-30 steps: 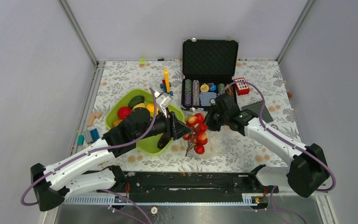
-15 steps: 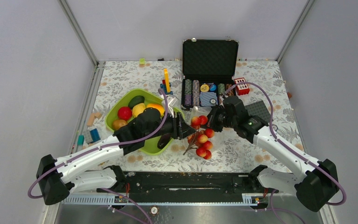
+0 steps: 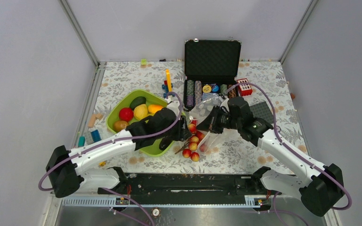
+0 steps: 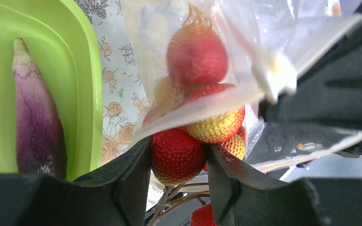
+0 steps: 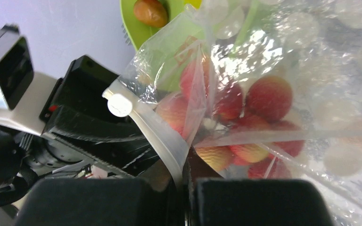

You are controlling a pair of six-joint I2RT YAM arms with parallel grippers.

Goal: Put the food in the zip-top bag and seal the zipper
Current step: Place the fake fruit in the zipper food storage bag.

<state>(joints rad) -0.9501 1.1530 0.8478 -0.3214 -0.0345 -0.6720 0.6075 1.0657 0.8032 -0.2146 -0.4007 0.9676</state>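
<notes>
Five toy fruits [image 3: 141, 111] sit in one lime-green tray [image 4: 82, 84]: dark green, red, yellow, orange, brownish. One purple vegetable [image 4: 37, 117] lies inside against the tray wall. Just right of it, the left end effector [image 4: 179, 157] grips one berry of a single berry cluster [image 3: 193, 142], whose berries are too bunched to count. Its upper berries lie behind the plastic of the one polka-dot bag [image 5: 283, 37], above the counter [image 3: 245, 155]. The right end effector [image 5: 186, 188] is clamped tight on the bag's zipper edge.

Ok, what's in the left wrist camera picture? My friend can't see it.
The left pincer grips a red berry in a bunch poking halfway into a clear bag. A purple toy vegetable lies in the green tray at left.
</notes>
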